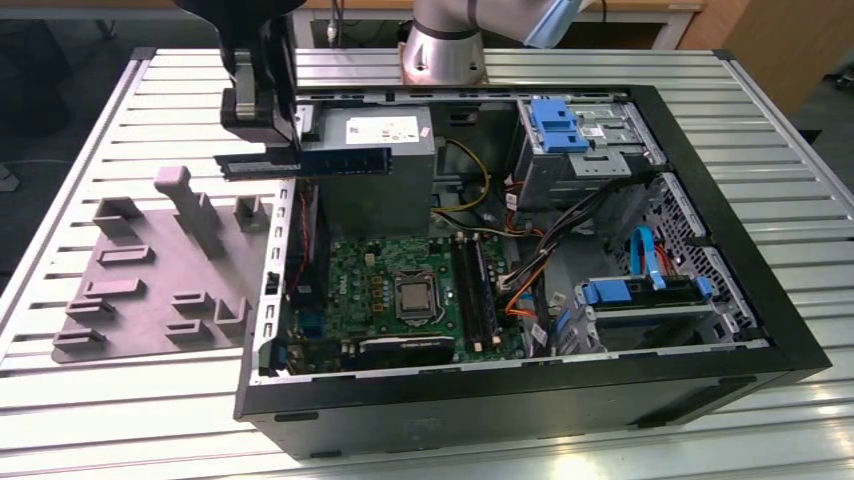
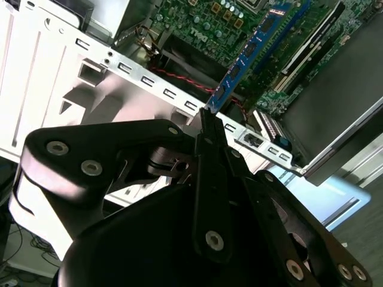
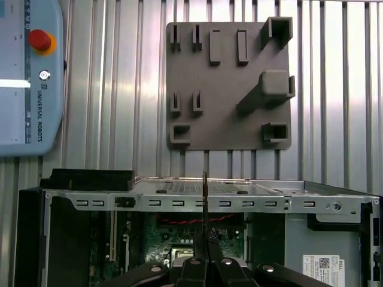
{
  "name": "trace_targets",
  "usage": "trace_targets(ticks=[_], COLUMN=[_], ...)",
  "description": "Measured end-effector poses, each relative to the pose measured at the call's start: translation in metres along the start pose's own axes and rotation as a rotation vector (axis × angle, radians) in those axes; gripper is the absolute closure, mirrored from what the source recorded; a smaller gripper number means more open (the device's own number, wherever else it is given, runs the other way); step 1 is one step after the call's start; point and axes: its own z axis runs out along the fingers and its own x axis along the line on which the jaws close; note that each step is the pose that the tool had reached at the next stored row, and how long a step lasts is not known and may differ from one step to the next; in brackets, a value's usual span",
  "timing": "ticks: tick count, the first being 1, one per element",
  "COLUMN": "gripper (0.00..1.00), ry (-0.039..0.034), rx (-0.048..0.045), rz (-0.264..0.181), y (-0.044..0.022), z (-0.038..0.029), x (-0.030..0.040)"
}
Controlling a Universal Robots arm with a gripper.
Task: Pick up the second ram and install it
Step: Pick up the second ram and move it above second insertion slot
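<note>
gripper (image 1: 271, 148) in the upper left of the exterior view, black, hanging from the arm. fingers clenched on the second ram (image 1: 334, 160) near its middle. in the second wrist view the two fingers (image 2: 209, 149) press together flat on the stick, no gap showing.

the second ram is in the air, lying level, with its long edge running across the exterior view from left to right. it is a blue-green board with dark chips along it. its right end reaches in front of the grey power supply (image 1: 380, 170). its held part sits near the wall of the computer case (image 1: 747, 330) on the exterior view's left. it is well apart from the long black slots (image 1: 474, 285) down on the motherboard (image 1: 360, 270).

in the first wrist view the stick shows edge-on, a thin dark line (image 3: 204, 200) coming up out of the gripper (image 3: 205, 254) and crossing the case's perforated metal rail.

the case lies open on its side on a slatted metal table (image 1: 107, 420), in the centre and right of the exterior view. the cpu socket (image 1: 418, 297) is just beside the slots, and blue drive clips (image 1: 554, 125) sit toward the upper right.

the grey fixture plate (image 1: 147, 280) with upright posts lies on the table at the exterior view's left, just beside the case. the first wrist view also takes in a pale blue pendant (image 3: 30, 78) with a red button (image 3: 39, 39).
</note>
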Motion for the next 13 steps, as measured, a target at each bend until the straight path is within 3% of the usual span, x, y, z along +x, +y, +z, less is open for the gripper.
trace_targets(ticks=[13], gripper=[0.88], ry=[0.0000], rx=[0.0000], rz=[0.000], y=[-0.0147], z=[-0.0006], x=[0.0001])
